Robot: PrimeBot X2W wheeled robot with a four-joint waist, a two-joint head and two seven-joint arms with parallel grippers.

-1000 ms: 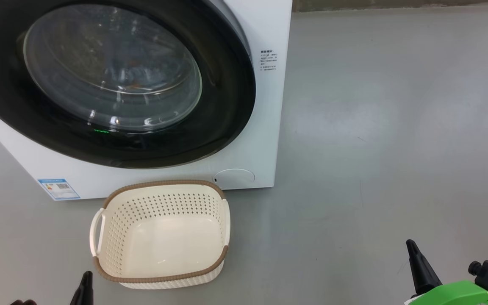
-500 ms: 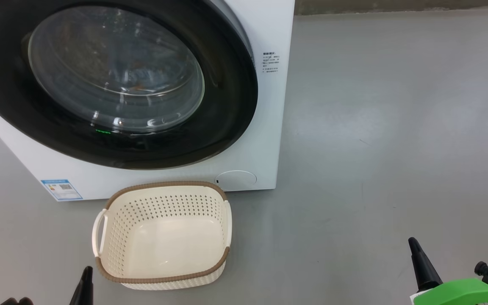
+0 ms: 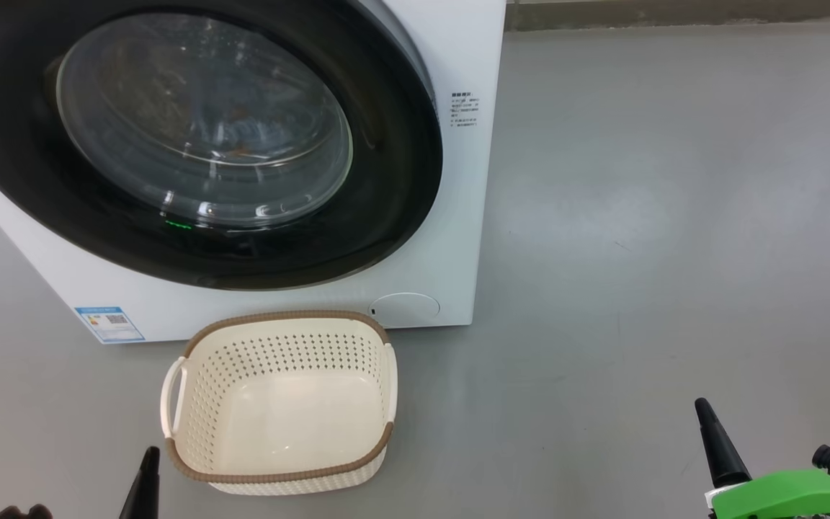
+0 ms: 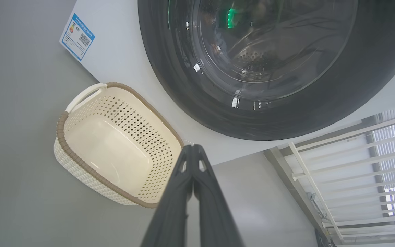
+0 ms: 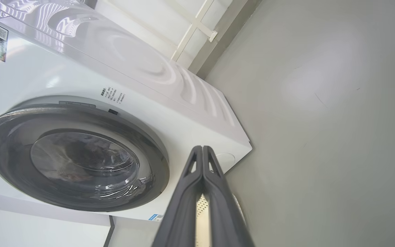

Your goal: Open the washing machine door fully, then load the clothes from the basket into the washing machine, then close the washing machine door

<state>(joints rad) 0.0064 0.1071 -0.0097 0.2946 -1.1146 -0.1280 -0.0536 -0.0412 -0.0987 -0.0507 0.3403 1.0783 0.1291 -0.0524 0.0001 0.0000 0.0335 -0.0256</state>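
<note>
The washing machine [image 3: 458, 231] is a white front-loader standing at the upper left. Its round door [image 3: 393, 180] with the glossy black rim lies shut flat against the front. Dim orange-brown flecks of the clothes [image 3: 238, 149] show behind the glass. Right in front of it on the floor stands the basket [image 3: 285, 318], cream with a brown rim and a bare bottom. My left gripper [image 3: 147, 472] is shut and holds nothing, low beside the basket's near left corner. My right gripper [image 3: 710, 432] is shut and holds nothing, far to the right over the floor. The wrist views show both finger pairs pressed together [image 4: 192, 151] [image 5: 201, 152].
Smooth grey floor [image 3: 638, 252] stretches to the right of the machine up to a wall base at the top. A blue label sticker [image 3: 109, 324] and a round white flap [image 3: 406, 306] sit on the machine's lower front. A white railing [image 4: 355, 171] stands beyond the machine.
The whole head picture has drifted slightly down and to the right, so the camera moved. The door and the basket stand as before, and both grippers have crept up a little and turned slightly.
</note>
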